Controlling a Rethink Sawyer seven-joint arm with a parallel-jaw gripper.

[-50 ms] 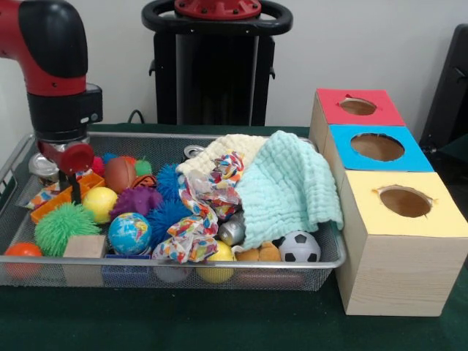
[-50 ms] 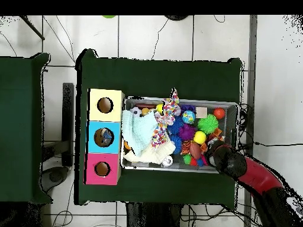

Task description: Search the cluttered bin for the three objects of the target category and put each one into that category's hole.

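Green-covered table (image 1: 219,322) — wire mesh bin (image 1: 241,276) beside wooden three-hole box (image 1: 395,270), touching.

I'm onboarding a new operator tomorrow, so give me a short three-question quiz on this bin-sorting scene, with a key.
1. True or false: the light green knitted cloth drapes over the wire mesh bin's edge nearest the wooden box with three holes.
2. Multiple choice: in the front view, which top panel of the wooden box is nearest the camera? A. red panel B. blue panel C. yellow panel
3. Fill in: the red and black robot arm hangs over the end of the bin that is ____ from the box.

Key: 1 true; 2 C; 3 farthest.
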